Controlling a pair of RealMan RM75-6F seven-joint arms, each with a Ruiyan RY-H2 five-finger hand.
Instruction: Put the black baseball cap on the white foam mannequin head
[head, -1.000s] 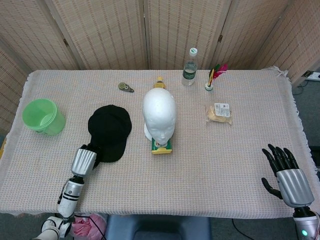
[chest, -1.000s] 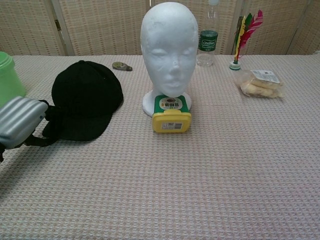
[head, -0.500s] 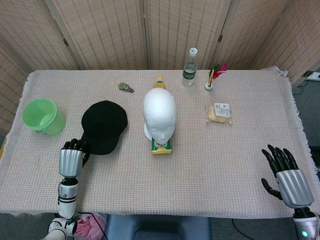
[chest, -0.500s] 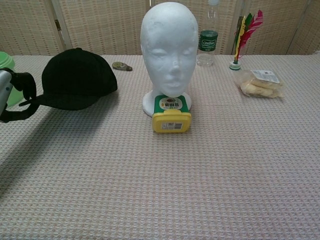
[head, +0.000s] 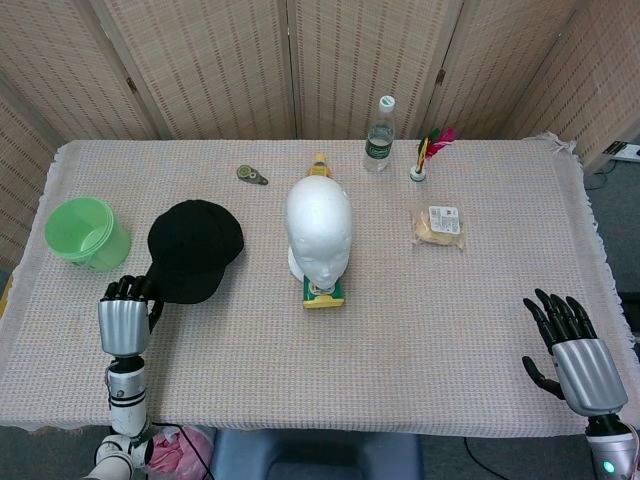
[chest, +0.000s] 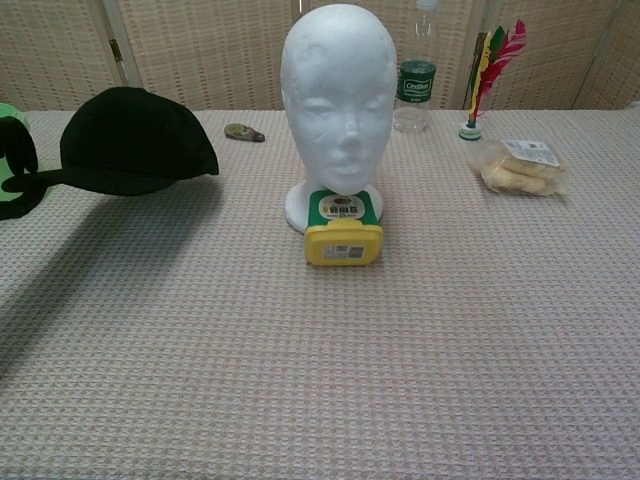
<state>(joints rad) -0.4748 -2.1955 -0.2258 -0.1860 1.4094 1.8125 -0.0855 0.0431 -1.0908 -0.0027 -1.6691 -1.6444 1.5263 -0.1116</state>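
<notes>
The black baseball cap (head: 193, 249) (chest: 135, 140) hangs above the table's left side, clear of the cloth with its shadow below it. My left hand (head: 124, 318) holds it by the brim end; in the chest view only dark fingers (chest: 15, 170) show at the left edge. The white foam mannequin head (head: 319, 233) (chest: 339, 95) stands upright at the table's centre, facing me, to the right of the cap. My right hand (head: 573, 351) hovers at the near right corner with fingers spread and nothing in it.
A yellow-and-green box (chest: 343, 232) lies against the mannequin's base. A green bucket (head: 85, 233) stands at the far left. At the back are a small tape measure (head: 251, 176), a water bottle (head: 378, 134), a feather shuttlecock (head: 427, 155) and a bagged snack (head: 439, 224).
My left hand has lifted the cap off the cloth and drawn it left and up. The right hand has not moved.
</notes>
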